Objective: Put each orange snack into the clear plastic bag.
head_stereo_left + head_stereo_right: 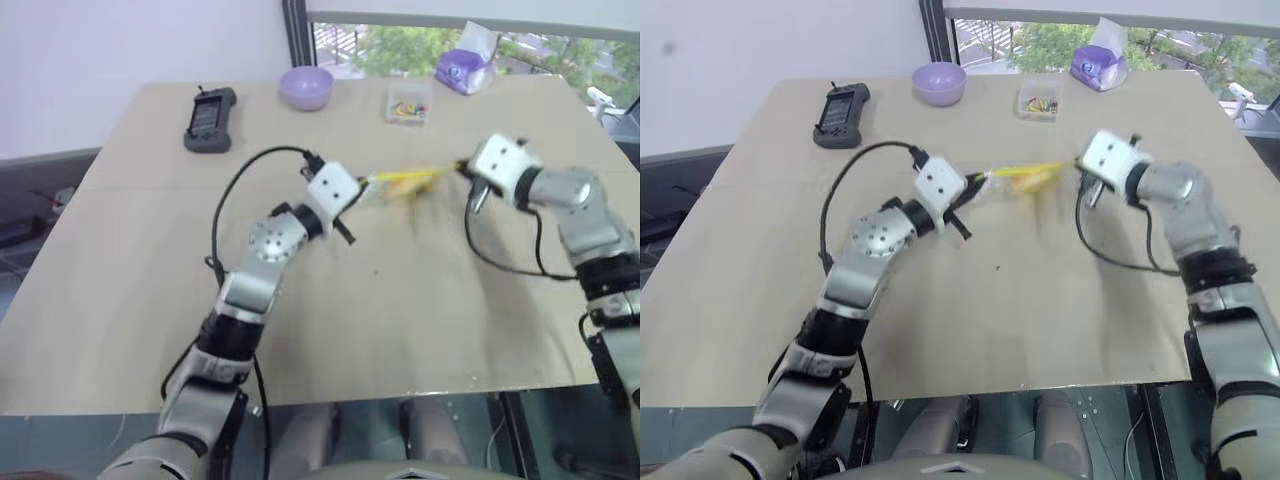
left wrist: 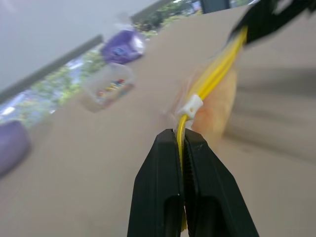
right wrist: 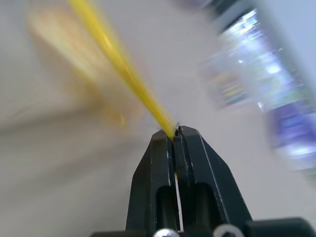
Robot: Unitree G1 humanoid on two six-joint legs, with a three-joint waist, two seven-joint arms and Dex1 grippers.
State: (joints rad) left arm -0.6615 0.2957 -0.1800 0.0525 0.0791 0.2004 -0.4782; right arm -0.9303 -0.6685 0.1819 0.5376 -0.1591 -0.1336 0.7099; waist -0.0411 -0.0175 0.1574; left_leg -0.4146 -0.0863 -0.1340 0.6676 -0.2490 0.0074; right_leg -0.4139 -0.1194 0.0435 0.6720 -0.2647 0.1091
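Right now my left tool (image 2: 181, 138) is pinched fully together on one end of the yellow zip strip (image 2: 212, 79) of the clear plastic bag (image 1: 408, 183), with the strip running out from between the black fingers (image 2: 158, 187) past a small white slider (image 2: 191, 105). My right tool (image 3: 175, 132) is likewise clamped tight on the other end of that strip, the yellow line leaving its fingertips at a slant. Between the two, the bag is stretched out above the tabletop (image 1: 400, 300), roughly over its middle and a little toward the far side. The orange snack (image 2: 217, 106) shows as a soft orange-yellow mass just under the zip strip, seen through the crinkly plastic, so it appears to sit inside the bag; it is too blurred for me to make out the pattern on top.

Farther back on the tabletop stand a lilac bowl (image 1: 306, 87), a small clear box of coloured bits (image 1: 408, 104) and a purple packet (image 1: 462, 70) near the window edge. A dark handheld device (image 1: 210, 119) lies at the far left, well apart from the bag. Black cables (image 1: 232, 200) loop from both of my wrists over the bare surface.
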